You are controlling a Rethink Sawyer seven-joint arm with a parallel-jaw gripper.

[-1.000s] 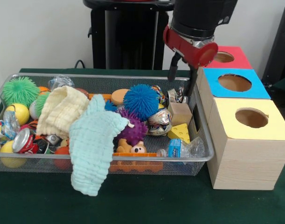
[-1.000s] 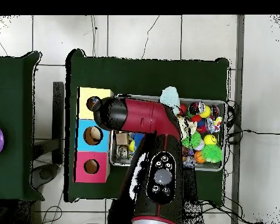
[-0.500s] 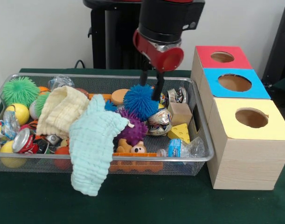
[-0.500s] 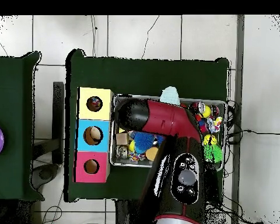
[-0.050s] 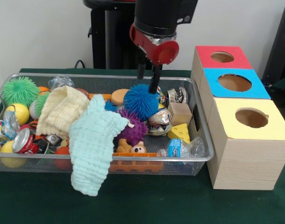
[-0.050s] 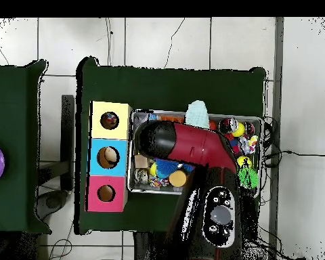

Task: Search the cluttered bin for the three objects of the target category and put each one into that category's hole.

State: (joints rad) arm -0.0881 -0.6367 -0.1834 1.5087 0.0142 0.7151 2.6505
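My gripper [image 5: 147, 86] hangs open high up, in front of a blue spiky ball [image 5: 141, 102], which lies in the middle of the wire bin [image 5: 100, 160]. The fingertips are well clear of the ball's spikes, and nothing sits between the fingers. A purple spiky ball [image 5: 133, 129] lies just in front of the blue one, and a green spiky ball [image 5: 20, 90] sits at the bin's far left. Beside the bin stand three boxes with round holes: red [image 5: 221, 57], blue [image 5: 234, 82] and yellow [image 5: 252, 118]. In the overhead view the arm [image 6: 192, 145] hides the gripper; part of the blue ball [image 6: 166, 168] shows.
A mint cloth [image 5: 93, 144] hangs over the bin's front rim, with a cream cloth [image 5: 62, 109] behind it. A wooden block [image 5: 180, 112], a cheese wedge [image 5: 180, 132], a plastic bottle [image 5: 182, 148], a crushed can [image 5: 23, 140] and a yellow ball [image 5: 17, 113] crowd the bin.
The gripper has swung from the bin's end beside the boxes to over the bin in front of the blue spiky ball, then shifted slightly. The ball has not moved.
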